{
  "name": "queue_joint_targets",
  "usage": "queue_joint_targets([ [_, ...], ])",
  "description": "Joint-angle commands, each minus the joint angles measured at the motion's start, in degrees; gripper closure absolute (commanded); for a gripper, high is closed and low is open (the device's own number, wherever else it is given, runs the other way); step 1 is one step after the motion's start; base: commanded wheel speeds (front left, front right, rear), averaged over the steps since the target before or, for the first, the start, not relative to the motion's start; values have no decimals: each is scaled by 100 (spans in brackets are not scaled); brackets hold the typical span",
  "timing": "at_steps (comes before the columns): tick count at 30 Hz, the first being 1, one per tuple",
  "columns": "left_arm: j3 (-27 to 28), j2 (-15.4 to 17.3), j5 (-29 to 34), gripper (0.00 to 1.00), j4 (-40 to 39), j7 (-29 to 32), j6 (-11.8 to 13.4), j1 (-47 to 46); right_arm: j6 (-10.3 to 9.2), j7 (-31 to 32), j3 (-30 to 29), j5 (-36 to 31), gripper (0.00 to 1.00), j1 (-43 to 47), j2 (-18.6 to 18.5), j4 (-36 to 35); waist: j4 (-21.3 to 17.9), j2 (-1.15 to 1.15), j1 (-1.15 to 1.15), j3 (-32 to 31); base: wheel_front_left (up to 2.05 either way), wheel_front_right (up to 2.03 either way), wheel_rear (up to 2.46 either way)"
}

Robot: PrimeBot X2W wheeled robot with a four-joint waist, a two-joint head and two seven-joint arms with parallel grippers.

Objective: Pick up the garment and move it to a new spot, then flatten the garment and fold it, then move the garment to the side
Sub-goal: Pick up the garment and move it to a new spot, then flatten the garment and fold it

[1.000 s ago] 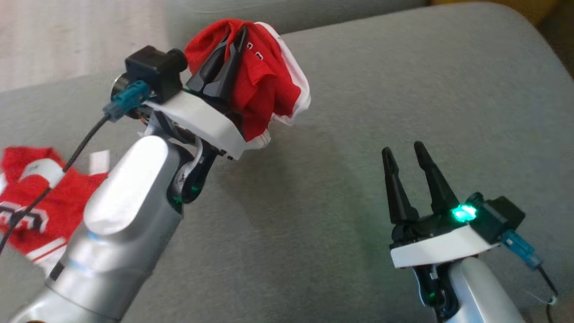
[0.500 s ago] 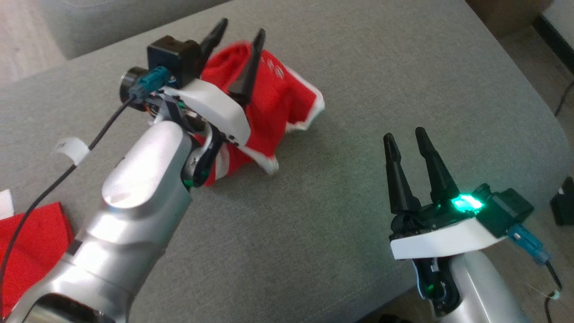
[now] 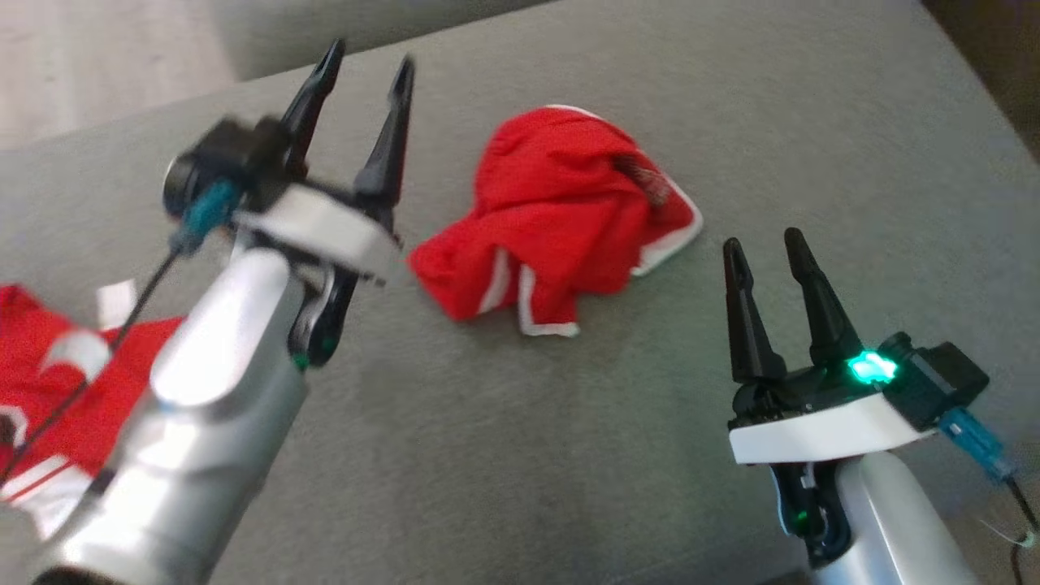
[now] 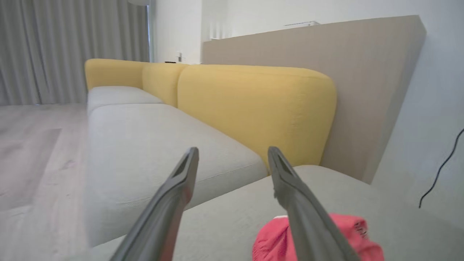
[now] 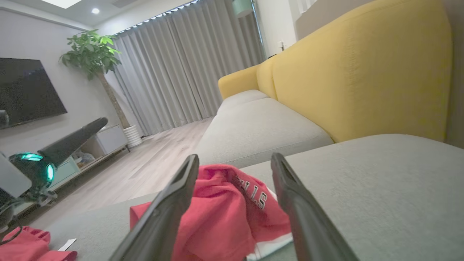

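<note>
You have the crumpled red garment (image 3: pixel 561 219), white-trimmed, lying loose in a heap near the middle of the grey seat cushion (image 3: pixel 528 455). Your left gripper (image 3: pixel 370 55) hovers over the cushion's left part, fingers spread and empty. Your right gripper (image 3: pixel 762 240) is over its right part, likewise spread and holding nothing.

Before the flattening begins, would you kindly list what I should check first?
1. Left gripper open and empty: ok.
2. Right gripper open and empty: ok.
3. Red garment resting on the grey cushion, apart from both grippers: ok.
4. Garment lying flat: not ok, it is bunched.
5. Other red garment at the left lies apart from it: ok.
6. Where its corners are: cannot tell.
</note>
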Motion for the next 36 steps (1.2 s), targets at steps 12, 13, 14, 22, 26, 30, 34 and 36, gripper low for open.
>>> queue_joint_targets([
  [12,531,391,-94,0,-1228,-443,541,2034,-4,-37,-195,-440,0,289,-18,151,1478,0,0,-526,0,0,0],
  [13,572,360,-125,0,-1308,-450,579,2228,-4,-37,-184,-484,0,320,-18,190,1527,0,0,-553,0,0,0],
  [14,618,325,-149,0,-1378,-455,623,2409,-4,-37,-174,-531,0,346,-18,232,1573,0,0,-584,0,0,0],
  [22,926,86,-51,0,-1789,-465,674,3113,-4,-37,-161,-664,0,445,-18,427,1808,0,0,-698,0,0,0],
  [26,1002,42,28,0,-1848,-465,629,3142,-4,-37,-96,-939,0,417,-18,753,1841,0,0,-646,0,0,0],
  [30,1047,-6,57,0,-1837,-466,563,3174,-4,115,-8,-1454,0,115,-18,1496,1857,0,0,-540,0,0,0],
  [34,1054,-72,102,0,-1805,-466,506,3148,-4,418,39,-1893,0,-309,-18,2082,1907,0,0,-435,0,0,0],
  [36,1048,-92,114,0,-1796,-466,492,3130,-4,464,29,-1946,0,-399,-18,2190,1930,0,0,-407,0,0,0],
])
